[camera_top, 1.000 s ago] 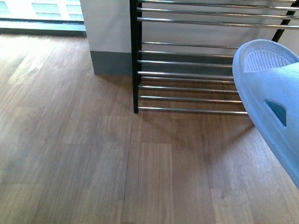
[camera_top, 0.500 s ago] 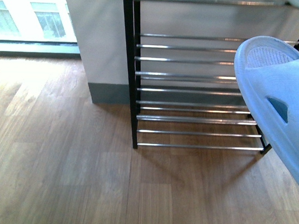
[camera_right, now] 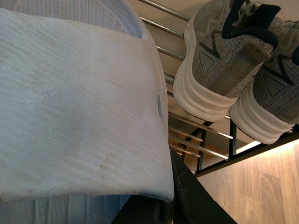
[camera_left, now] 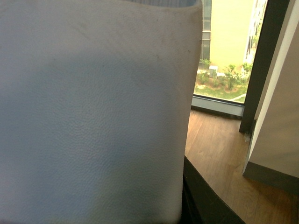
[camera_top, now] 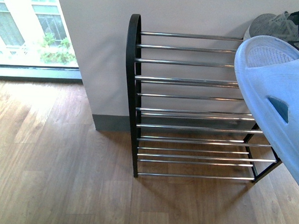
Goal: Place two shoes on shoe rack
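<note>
The shoe rack (camera_top: 132, 91) stands against the wall, with a black arched side frame and chrome bars. A pair of grey sneakers (camera_right: 219, 60) rests on its top tier, at the right end (camera_top: 278, 23). One pale-blue slide sandal (camera_top: 277, 97) hangs in front of the rack's right side, and my right gripper (camera_right: 159, 205) is shut on its strap (camera_right: 74, 102). My left gripper (camera_left: 173, 205) is shut on the other pale-blue sandal (camera_left: 93, 112), which fills most of the left wrist view. That sandal is outside the front view. A dark finger (camera_left: 201, 196) shows beside it.
Wooden floor (camera_top: 63, 178) spreads left of and before the rack. A white wall with a grey skirting (camera_top: 112, 123) stands behind it. A floor-level window (camera_top: 29, 34) lies at the far left, also seen from the left wrist (camera_left: 224, 70).
In the front view the rack has slid down and shrunk, so its arched top and the sneakers now show. The held sandal keeps its place at the right edge.
</note>
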`<action>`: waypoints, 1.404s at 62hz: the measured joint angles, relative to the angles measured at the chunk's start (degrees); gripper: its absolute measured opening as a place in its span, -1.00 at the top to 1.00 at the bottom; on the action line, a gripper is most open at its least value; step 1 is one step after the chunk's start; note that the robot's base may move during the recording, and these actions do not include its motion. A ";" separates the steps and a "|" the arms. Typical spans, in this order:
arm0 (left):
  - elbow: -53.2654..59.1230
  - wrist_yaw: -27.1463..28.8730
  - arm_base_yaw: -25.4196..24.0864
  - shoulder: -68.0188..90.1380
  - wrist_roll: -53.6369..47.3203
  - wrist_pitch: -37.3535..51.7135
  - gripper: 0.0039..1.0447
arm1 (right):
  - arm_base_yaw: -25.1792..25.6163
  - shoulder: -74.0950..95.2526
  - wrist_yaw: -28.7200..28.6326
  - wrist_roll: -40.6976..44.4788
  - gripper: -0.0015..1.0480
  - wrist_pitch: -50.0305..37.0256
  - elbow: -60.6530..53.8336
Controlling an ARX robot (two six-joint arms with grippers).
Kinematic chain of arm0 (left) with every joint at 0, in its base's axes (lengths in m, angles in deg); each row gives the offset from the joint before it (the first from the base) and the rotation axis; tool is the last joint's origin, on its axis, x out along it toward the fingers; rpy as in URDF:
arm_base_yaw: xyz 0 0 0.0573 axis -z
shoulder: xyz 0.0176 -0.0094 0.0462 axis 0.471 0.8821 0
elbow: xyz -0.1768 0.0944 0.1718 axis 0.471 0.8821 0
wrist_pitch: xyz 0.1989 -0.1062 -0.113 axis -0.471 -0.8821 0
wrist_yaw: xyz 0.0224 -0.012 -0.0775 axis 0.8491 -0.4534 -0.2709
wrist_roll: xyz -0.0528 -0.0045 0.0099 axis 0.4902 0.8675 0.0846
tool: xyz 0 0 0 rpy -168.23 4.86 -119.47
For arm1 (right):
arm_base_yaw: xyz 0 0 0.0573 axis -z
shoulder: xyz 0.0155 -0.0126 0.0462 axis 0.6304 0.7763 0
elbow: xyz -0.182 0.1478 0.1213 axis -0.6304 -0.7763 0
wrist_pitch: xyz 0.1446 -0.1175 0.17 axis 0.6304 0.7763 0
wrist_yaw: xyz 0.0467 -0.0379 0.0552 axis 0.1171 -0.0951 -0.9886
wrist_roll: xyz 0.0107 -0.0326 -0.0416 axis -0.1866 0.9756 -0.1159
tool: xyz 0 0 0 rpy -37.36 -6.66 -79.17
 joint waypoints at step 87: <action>0.00 -0.02 0.00 0.00 0.00 0.00 0.98 | -9.49 37.03 2.69 -10.14 0.98 -16.13 26.34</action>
